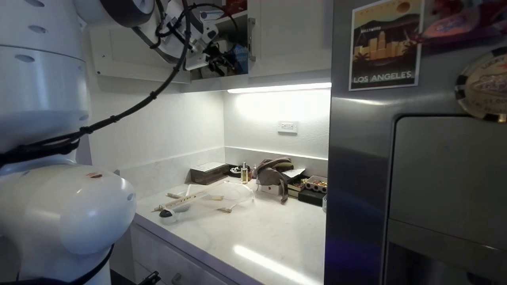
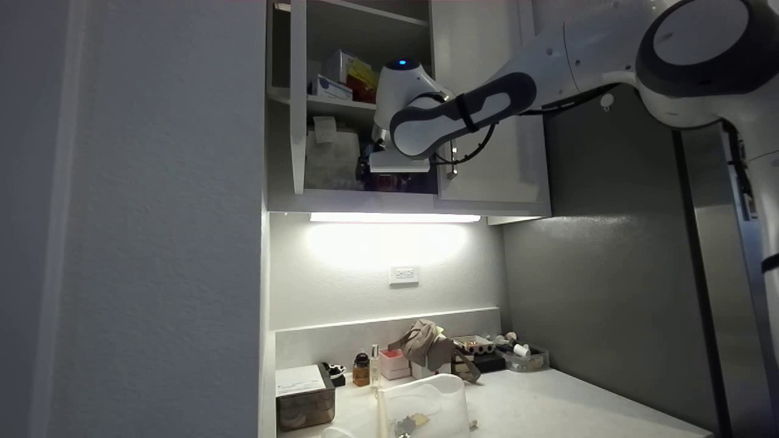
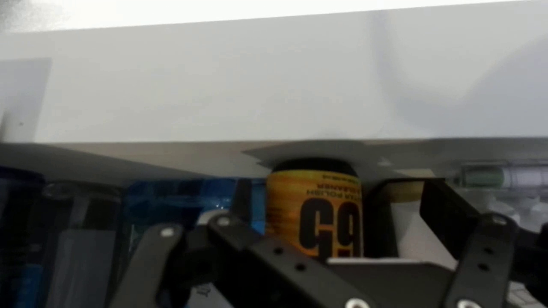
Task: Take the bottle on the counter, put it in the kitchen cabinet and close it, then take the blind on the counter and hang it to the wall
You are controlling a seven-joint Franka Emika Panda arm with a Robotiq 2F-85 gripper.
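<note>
The kitchen cabinet (image 1: pixel 293 35) (image 2: pixel 493 115) has one door open and my gripper (image 1: pixel 222 63) inside its lower shelf. In the wrist view my gripper (image 3: pixel 338 197) is open. Between its fingers, with gaps at both sides, a bottle with an orange "65" label (image 3: pixel 314 205) stands at the shelf, inverted in the picture. An amber-brown bottle with dark cap (image 2: pixel 361 370) stands on the counter (image 1: pixel 277 233) (image 2: pixel 560 401); I cannot tell which bottle is the task's. The pale blind (image 1: pixel 222 196) (image 2: pixel 435 398) lies on the counter, before the white wall (image 1: pixel 253 114) (image 2: pixel 341 292).
The open cabinet door (image 2: pixel 298 97) stands beside the arm. Blue packages (image 3: pixel 184 196) and other items crowd the shelf. On the counter are a dark box (image 1: pixel 208 174), a slim clear bottle (image 2: pixel 375 368), grey cloth (image 2: pixel 423 347) and small trays (image 1: pixel 317 183). A steel fridge (image 1: pixel 358 158) borders the counter.
</note>
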